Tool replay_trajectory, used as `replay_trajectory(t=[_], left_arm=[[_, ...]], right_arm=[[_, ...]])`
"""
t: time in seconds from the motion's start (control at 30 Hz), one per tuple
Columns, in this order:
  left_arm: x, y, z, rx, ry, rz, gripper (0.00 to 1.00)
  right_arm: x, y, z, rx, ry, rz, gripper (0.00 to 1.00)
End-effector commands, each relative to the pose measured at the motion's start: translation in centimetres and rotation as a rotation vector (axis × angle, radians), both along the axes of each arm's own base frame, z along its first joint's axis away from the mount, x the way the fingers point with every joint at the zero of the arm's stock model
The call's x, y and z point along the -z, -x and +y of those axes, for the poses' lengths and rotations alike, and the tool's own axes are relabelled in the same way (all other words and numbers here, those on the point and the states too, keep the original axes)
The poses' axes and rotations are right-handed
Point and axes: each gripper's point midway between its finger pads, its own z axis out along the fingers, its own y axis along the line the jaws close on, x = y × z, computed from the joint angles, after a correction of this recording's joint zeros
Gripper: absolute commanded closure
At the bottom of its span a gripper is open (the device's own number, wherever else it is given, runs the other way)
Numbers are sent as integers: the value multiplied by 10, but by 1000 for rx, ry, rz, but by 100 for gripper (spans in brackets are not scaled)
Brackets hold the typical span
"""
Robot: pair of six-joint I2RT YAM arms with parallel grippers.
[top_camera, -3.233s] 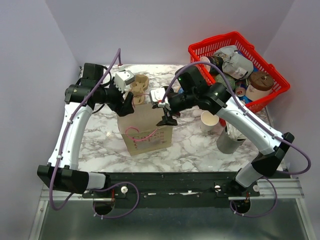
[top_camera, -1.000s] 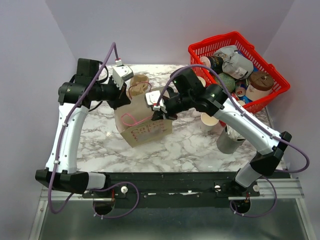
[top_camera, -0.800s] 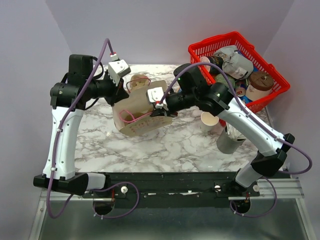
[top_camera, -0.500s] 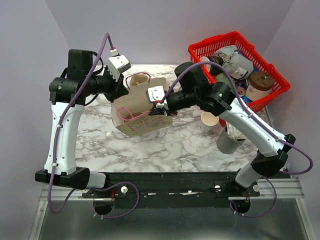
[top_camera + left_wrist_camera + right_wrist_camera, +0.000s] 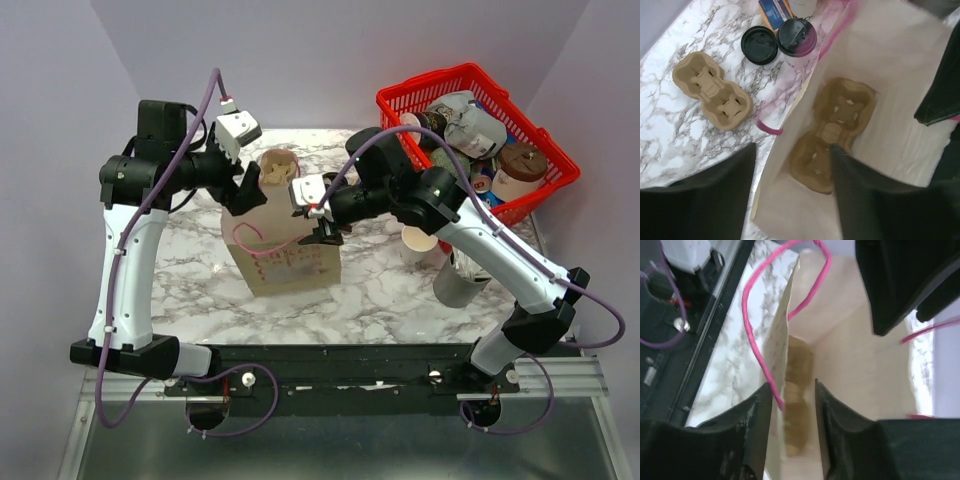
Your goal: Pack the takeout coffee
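While the left tool (image 5: 791, 147) and right tool (image 5: 792, 386) are each straddling a rim of the bag (image 5: 290, 250), both released and gripping nothing, the coffee (image 5: 796, 37) is standing on the worktop (image 5: 380, 290) just outside it, touching a loose lid (image 5: 759, 45); the bag's pink print (image 5: 288, 268) is showing too small to read.

The table (image 5: 190, 275) has a white marble-pattern top with grey veining. It is enclosed on three sides by plain, pale lilac-grey walls: far wall (image 5: 320, 60), left wall (image 5: 45, 200), right wall (image 5: 610, 110). A black rail (image 5: 350, 362) runs along the near table edge, left to right. Nearer still lies a dull grey metal sheet (image 5: 340, 440). Lighting is even and diffuse; shadows on the tabletop are soft.
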Motion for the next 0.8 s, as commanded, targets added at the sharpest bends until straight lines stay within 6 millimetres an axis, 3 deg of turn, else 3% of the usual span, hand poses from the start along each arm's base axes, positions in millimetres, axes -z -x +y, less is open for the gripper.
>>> replay_trajectory(t=[0.0, 0.07, 0.23, 0.33, 0.5, 0.6, 0.7, 0.77], left_arm=[[22, -10, 10, -83, -24, 38, 1], [21, -12, 10, -93, -17, 15, 1], [17, -13, 10, -88, -16, -21, 1], [25, -11, 9, -80, -17, 2, 1], [49, 6, 0, 25, -13, 77, 1], [68, 16, -3, 94, -25, 113, 4], [83, 14, -4, 104, -34, 127, 8], [88, 5, -5, 104, -36, 111, 14]], right_arm=[[17, -4, 0, 33, 42, 9, 13], [13, -4, -2, 46, 33, 0, 0], [4, -6, -10, 67, 20, -46, 0], [0, -2, -15, 62, 13, -47, 0], [-18, 7, -28, 77, -26, -53, 0], [-19, 7, -36, 110, -22, -64, 0], [-14, 1, -46, 168, -11, -73, 0], [-13, -13, -55, 252, -23, -30, 0]])
